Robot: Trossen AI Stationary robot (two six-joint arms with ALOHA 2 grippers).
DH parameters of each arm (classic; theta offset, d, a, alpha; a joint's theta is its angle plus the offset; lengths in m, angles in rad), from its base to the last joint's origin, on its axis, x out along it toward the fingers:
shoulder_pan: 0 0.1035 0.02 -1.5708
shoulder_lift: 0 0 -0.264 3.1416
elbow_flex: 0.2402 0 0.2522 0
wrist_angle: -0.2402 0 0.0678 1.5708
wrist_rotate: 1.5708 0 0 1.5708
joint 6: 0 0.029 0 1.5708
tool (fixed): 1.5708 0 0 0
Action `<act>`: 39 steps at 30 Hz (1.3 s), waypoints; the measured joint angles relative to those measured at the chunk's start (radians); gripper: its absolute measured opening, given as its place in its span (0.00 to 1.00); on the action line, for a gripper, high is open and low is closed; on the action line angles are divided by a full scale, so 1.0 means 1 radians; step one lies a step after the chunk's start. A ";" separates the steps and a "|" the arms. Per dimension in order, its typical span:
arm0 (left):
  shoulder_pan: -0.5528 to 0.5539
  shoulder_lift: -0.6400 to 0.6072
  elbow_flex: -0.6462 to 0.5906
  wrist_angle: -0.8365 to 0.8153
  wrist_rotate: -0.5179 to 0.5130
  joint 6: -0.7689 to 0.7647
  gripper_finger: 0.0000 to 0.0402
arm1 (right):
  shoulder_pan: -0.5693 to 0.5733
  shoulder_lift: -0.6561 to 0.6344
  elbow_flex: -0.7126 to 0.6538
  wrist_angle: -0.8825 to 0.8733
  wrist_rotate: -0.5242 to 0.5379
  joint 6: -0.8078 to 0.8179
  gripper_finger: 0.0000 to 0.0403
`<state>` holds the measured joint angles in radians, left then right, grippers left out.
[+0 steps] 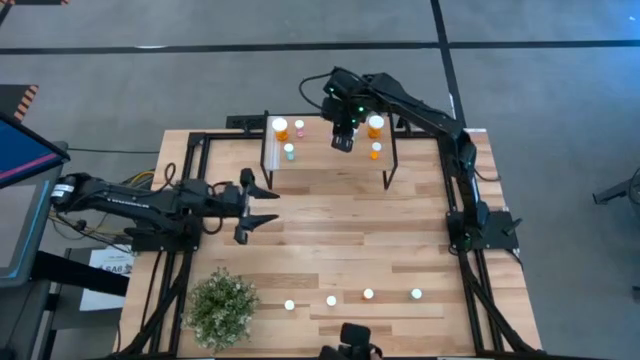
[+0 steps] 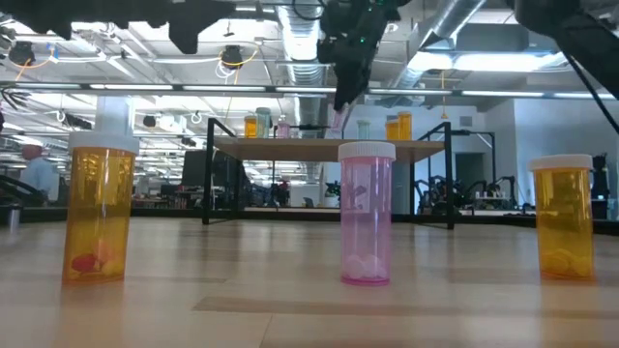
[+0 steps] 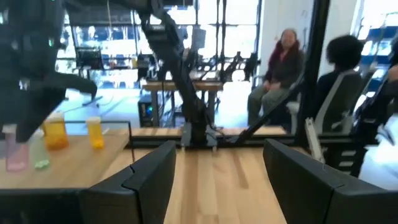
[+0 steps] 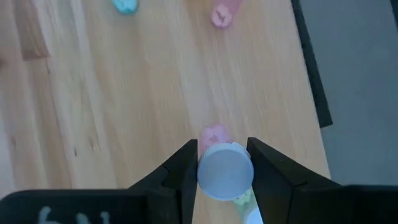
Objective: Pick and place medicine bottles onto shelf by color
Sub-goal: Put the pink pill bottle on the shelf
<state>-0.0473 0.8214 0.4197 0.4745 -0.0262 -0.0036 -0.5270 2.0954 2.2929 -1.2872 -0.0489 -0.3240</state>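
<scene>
Right gripper: fingers clamped on the white cap of a small pink medicine bottle, held upright above the plank top of the shelf. In the low view the same gripper hangs over the rack with the pink bottle at its tips, above the plank.

On the shelf beyond the held bottle, seen from the right wrist: one teal-green bottle and a second pink bottle, both standing on the plank, well apart from the gripper.

Shelf contents from overhead: to the right of the right gripper, a large orange bottle and a small orange bottle, both near it. To the gripper's left, farther off at the shelf's other end, another large orange bottle, a pink bottle and a teal-green bottle.

Left gripper: fingers apart, holding nothing, hovering over the table in front of the shelf's left end.

Table front edge, well apart from both grippers: four white-capped bottles in a loose row, beside a green potted plant. The low view shows three of them up close: an orange bottle, a pink bottle and another orange bottle.

Beyond the table: two seated people in the left wrist view.
</scene>
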 joint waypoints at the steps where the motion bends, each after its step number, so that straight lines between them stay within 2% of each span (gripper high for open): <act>1: 0.002 -0.024 -0.010 -0.001 0.003 -0.005 0.57 | -0.001 0.005 0.000 0.003 0.006 -0.006 0.37; 7: 0.002 -0.084 -0.040 0.000 -0.005 -0.006 0.57 | -0.017 0.007 0.001 -0.003 0.027 -0.026 0.38; 25: 0.002 -0.082 -0.040 0.026 -0.006 -0.011 0.57 | -0.039 0.007 -0.039 -0.011 0.019 -0.025 0.38; 28: 0.002 -0.082 -0.040 0.033 -0.006 -0.012 0.57 | -0.039 0.008 -0.039 -0.014 -0.014 -0.025 0.38; 39: 0.002 -0.082 -0.040 0.033 -0.003 -0.019 0.57 | -0.036 0.059 -0.040 -0.014 -0.027 -0.023 0.38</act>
<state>-0.0452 0.7395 0.3801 0.5076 -0.0292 -0.0225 -0.5635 2.1541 2.2528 -1.3014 -0.0755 -0.3470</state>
